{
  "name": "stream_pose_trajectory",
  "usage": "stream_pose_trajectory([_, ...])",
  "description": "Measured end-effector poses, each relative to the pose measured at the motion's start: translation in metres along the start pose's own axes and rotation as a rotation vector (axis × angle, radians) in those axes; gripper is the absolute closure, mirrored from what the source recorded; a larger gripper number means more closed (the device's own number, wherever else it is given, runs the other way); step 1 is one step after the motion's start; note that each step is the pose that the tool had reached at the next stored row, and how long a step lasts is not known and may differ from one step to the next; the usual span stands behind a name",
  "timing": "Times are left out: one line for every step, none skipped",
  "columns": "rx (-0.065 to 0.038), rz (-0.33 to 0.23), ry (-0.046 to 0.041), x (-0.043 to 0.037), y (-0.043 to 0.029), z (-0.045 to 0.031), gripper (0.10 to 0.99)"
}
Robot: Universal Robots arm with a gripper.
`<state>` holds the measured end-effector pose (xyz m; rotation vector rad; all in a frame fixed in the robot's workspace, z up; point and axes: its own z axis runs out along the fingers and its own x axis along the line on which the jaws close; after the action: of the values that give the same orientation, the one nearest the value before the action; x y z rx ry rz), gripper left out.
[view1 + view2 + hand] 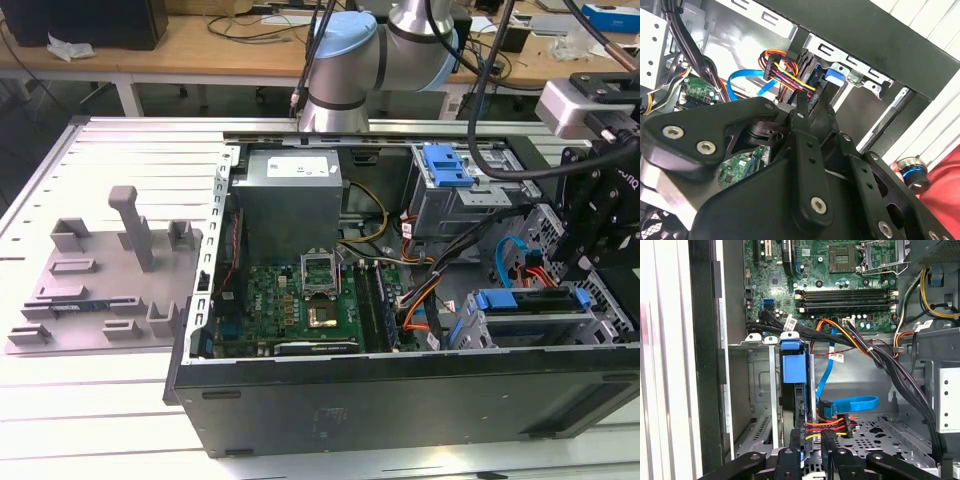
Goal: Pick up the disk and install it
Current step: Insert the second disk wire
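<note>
One open computer case lies on its side on a white slatted table, and one grey plastic stand with upright posts sits on the table at the exterior view's left, well apart from the arm. The one disk stands on edge in the metal drive cage in the case's corner, at the exterior view's lower right, and its blue frame shows along the top of the cage.

The claw sits right at the disk's end, where one bundle of red, orange and yellow wires and one flat blue cable lie loose. Whether it is clenched on the disk or released cannot be told.

A second blue latch tops the other drive cage farther back. Four memory slots lie side by side on the green board.

The silver power box carries a white label, and small white tags hang on the black cables; none of the writing can be read.

Between the disk and the case wall, the cage slot is free. On the disk's other side, the perforated floor is open, with black cables crossing above it.
</note>
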<state>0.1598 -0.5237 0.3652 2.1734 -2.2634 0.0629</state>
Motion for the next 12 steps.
stream_pose_trajectory([0.0, 0.0, 0.0001, 0.0, 0.0, 0.0, 0.78])
stream_pose_trajectory([0.0, 0.0, 0.0002, 0.0, 0.0, 0.0, 0.78])
stream_pose_trajectory([0.0, 0.0, 0.0003, 0.0, 0.0, 0.0, 0.78])
stream_pose_trajectory([0.0, 0.0, 0.0004, 0.0, 0.0, 0.0, 0.78])
stream_pose_trajectory([0.0, 0.0, 0.0005, 0.0, 0.0, 0.0, 0.78])
stream_pose_trajectory([0.0, 0.0, 0.0011, -0.0001, 0.0, 0.0001, 0.78])
stream_pose_trajectory([0.0, 0.0, 0.0013, -0.0001, 0.0, 0.0001, 0.78])
stream_pose_trajectory([0.0, 0.0, 0.0015, -0.0001, 0.0, 0.0001, 0.78])
stream_pose_trajectory([0.0, 0.0, 0.0018, -0.0001, 0.0, 0.0, 0.78])
stream_pose_trajectory([0.0, 0.0, 0.0024, -0.0002, 0.0, 0.0, 0.78])
stream_pose_trajectory([0.0, 0.0, 0.0108, -0.0019, 0.0001, -0.0003, 0.78])
stream_pose_trajectory([0.001, -0.001, 0.0311, -0.0082, 0.0003, -0.0013, 0.78])
